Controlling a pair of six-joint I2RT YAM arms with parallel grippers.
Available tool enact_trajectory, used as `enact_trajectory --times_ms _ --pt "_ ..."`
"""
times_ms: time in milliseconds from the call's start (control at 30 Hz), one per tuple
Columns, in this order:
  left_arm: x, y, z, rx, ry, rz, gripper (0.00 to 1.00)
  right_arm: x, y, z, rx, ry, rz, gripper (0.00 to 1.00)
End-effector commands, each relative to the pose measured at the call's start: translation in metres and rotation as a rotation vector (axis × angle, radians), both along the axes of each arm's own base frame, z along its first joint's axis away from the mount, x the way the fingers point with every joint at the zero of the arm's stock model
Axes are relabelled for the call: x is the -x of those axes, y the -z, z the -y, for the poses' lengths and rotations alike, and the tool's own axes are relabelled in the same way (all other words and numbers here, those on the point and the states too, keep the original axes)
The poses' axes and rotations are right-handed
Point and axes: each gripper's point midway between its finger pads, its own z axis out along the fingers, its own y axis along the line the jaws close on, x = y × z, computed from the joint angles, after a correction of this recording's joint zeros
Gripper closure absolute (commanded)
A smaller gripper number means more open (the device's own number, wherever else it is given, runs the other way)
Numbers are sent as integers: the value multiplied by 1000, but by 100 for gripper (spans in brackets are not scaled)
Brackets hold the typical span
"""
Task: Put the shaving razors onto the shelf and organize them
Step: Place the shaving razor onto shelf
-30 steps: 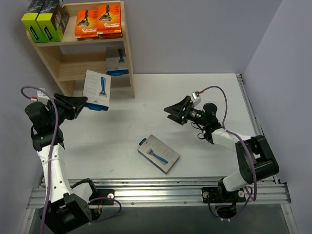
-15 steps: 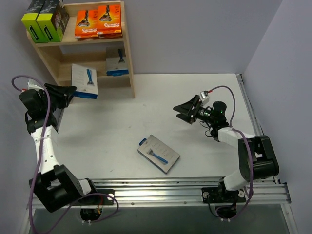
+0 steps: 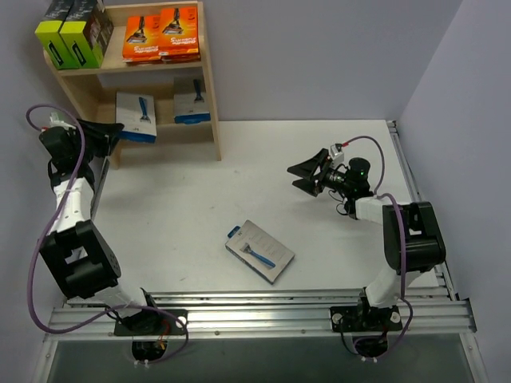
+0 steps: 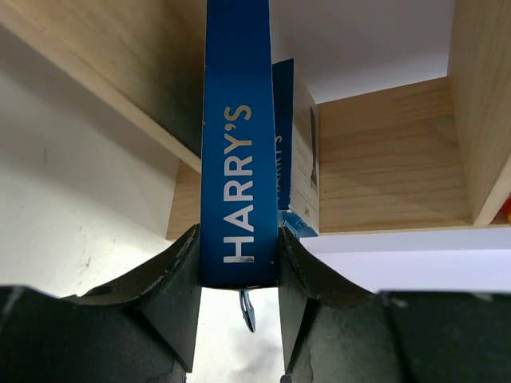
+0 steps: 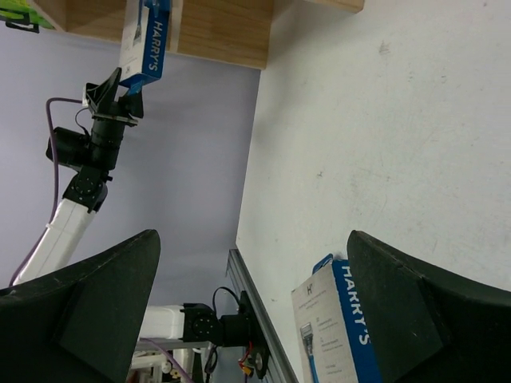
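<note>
Razor card [image 4: 238, 159] between left fingers [image 4: 169, 291]

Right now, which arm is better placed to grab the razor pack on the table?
Right: the right gripper is open and empty; the left gripper holds another pack at the shelf.

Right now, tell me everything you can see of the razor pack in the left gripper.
The razor pack is a flat, pale grey cardboard box with a blue razor pictured on its face and a blue edge lettered HARRY'S in white. It is held flat, the left gripper pinching its two broad faces, at the open front of the lower tier of the shelf, left of a matching pack. Whether it rests on the board is unclear.
</note>
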Motion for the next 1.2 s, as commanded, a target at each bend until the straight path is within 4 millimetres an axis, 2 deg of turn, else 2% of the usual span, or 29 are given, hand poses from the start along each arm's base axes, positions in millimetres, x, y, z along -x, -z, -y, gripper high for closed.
enact_trajectory --times_ms 0,167,467,1167 --pt "-19 -51 6 -79 15 168 98 -10 -16 4 -3 -14 92 2" --pt "-39 -36 9 -76 25 151 98 -15 -9 11 -1 2 76 2" --pt "-66 -26 16 -86 46 149 98 -24 -4 21 3 21 68 0" --pt "-93 0 41 -106 80 115 98 -34 6 29 11 40 55 0"
